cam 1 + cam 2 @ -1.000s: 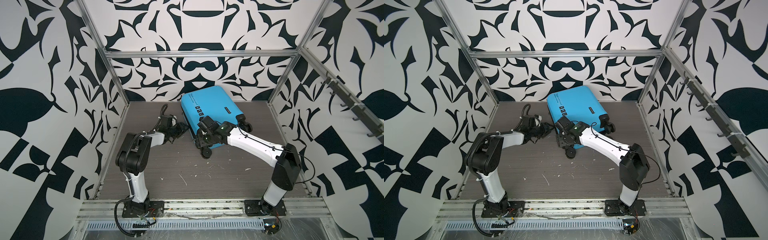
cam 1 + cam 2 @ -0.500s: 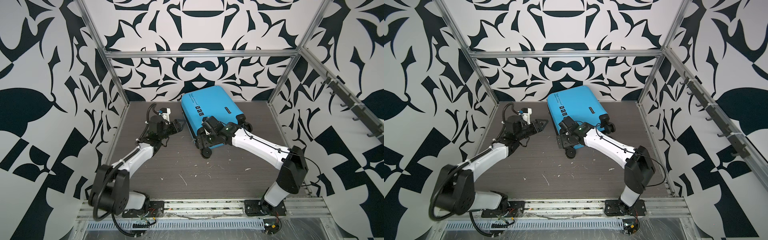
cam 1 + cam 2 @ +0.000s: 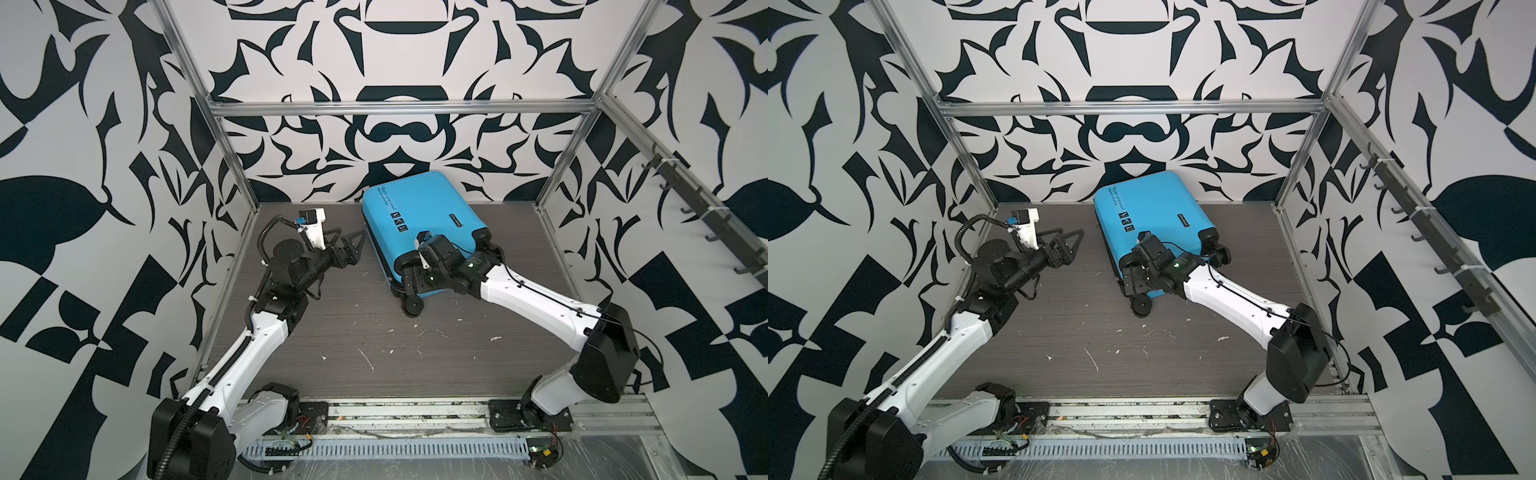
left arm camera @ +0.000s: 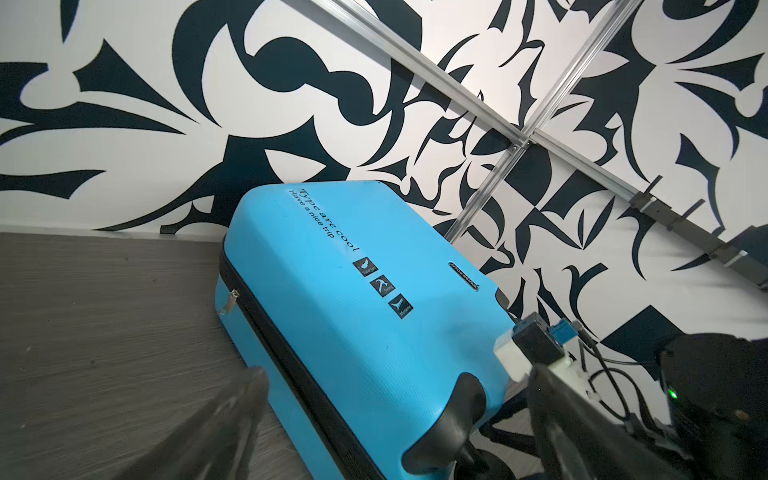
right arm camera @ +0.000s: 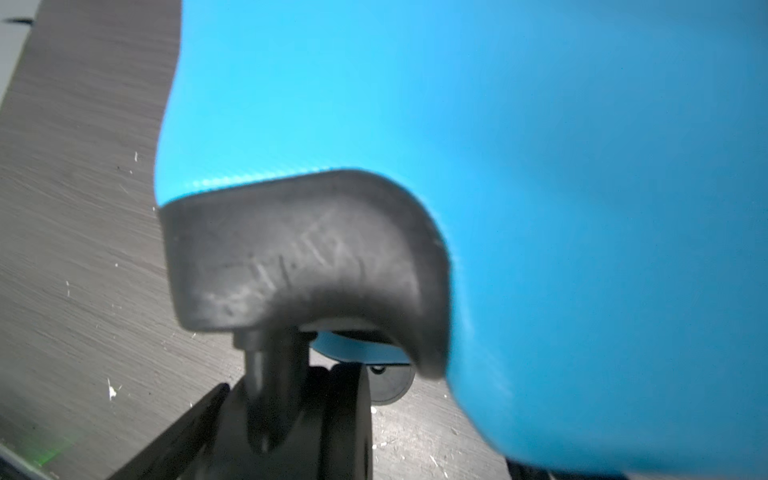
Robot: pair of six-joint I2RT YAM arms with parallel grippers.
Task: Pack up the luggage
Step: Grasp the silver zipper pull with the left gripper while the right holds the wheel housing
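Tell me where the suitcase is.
In a top view the luggage lies closed at the table's back centre, by the rear wall, right of the open left gripper.

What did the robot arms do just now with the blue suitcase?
The left pincer pulled back from the suitcase, and its arm swung out left; it's open, holding nothing. The right pincer stayed by the wheels. The suitcase didn't move.
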